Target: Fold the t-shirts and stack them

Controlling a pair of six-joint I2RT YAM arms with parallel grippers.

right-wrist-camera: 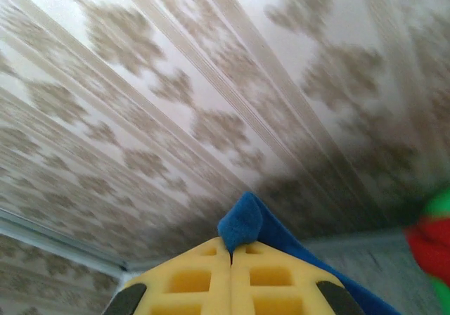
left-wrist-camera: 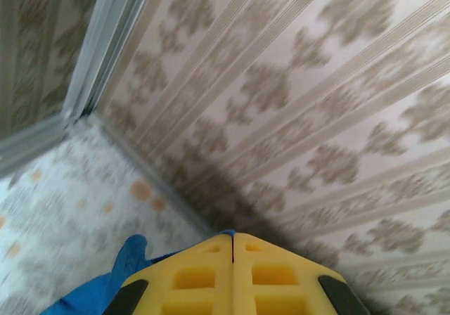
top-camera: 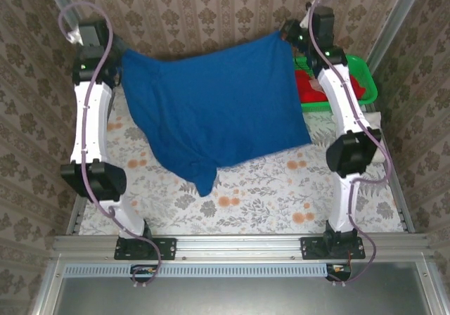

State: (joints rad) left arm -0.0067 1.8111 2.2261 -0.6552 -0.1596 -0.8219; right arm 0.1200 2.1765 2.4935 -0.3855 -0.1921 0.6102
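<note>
Top cam: the blue t-shirt (top-camera: 211, 111) is strung up like a banner near the back wall. Its top edge runs left-to-right between the left arm (top-camera: 90, 121) and the right arm (top-camera: 343, 107), and the rest slopes toward the near side over the floral table (top-camera: 267, 195), with a sleeve hanging lowest. A green basket (top-camera: 365, 83) with something red in it sits just beside the right arm. Left wrist cam: the left gripper (left-wrist-camera: 233, 248) has its yellow fingers pressed flat together, with blue cloth bunched just under them on the left, so I read that as pinching a corner. Right wrist cam: same deal for the right gripper (right-wrist-camera: 231, 253), clamped tight with a nub of blue poking out at the tips. So the shirt's long axis spans both grippers, 1 corner each, and all the loose cloth lies nearward of them. I'd guess laying it flat means bringing both down evenly toward the near edge.
</note>
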